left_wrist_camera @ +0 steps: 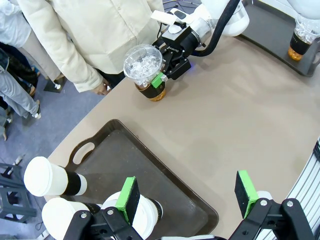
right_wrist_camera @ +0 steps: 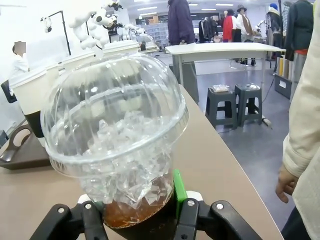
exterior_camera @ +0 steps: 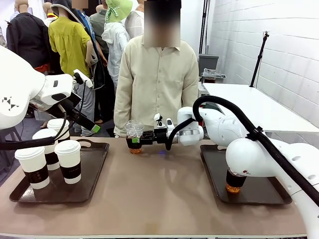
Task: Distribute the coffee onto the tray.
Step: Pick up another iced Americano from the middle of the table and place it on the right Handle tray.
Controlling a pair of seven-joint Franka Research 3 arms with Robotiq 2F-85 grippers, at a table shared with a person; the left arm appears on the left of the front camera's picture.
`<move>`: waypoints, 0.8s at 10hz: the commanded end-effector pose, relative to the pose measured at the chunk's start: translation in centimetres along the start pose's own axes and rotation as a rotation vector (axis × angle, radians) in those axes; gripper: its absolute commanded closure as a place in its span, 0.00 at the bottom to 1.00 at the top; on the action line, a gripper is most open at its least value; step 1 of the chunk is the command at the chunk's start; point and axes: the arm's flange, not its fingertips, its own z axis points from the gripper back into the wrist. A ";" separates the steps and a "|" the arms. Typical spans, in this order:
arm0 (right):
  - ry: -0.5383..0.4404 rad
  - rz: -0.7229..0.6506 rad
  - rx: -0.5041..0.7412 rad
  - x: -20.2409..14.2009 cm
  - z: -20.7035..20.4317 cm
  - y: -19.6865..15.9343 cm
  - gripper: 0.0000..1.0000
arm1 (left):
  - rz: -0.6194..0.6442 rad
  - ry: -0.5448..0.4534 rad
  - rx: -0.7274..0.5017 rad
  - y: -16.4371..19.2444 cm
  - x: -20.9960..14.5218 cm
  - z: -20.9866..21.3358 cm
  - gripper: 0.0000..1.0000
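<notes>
- Front view: my right gripper (exterior_camera: 135, 141) is reached across the middle of the table (exterior_camera: 159, 199), its fingers closed around a dome-lidded iced cup (exterior_camera: 133, 135) near the far edge, just in front of the person (exterior_camera: 157, 79). A second iced cup (exterior_camera: 234, 180) stands on the right tray (exterior_camera: 259, 191), partly hidden by my right arm. Four white lidded cups stand on the left tray (exterior_camera: 89, 189); the nearest two are at (exterior_camera: 33, 167) and (exterior_camera: 68, 160), with two more behind them. My left gripper (exterior_camera: 92, 128) hangs above the far end of that tray, carrying nothing.
- Left wrist view: my left gripper (left_wrist_camera: 187, 195) has its jaws spread wide and nothing between them, above the near corner of the left tray (left_wrist_camera: 120, 160). I count three white cups below, one of them (left_wrist_camera: 52, 177) lying clear of my fingers.
- Right wrist view: the iced cup (right_wrist_camera: 117, 145) sits between my pads (right_wrist_camera: 179, 187), gripped at its lower body.
- Judged progress: five of six drinks rest on trays, four left and one right. What is left seems to be setting this held cup onto a tray.
</notes>
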 end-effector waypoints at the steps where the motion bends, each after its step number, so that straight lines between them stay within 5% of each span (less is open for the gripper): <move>1: -0.029 -0.025 0.012 2.5 0.1 0.0 0.44 | 0.001 0.003 -0.004 0.0 -0.1 0.0 0.00; 8: 0.029 -0.055 0.049 9.5 10.7 7.5 0.44 | 0.001 0.003 -0.004 0.0 -0.1 0.0 0.00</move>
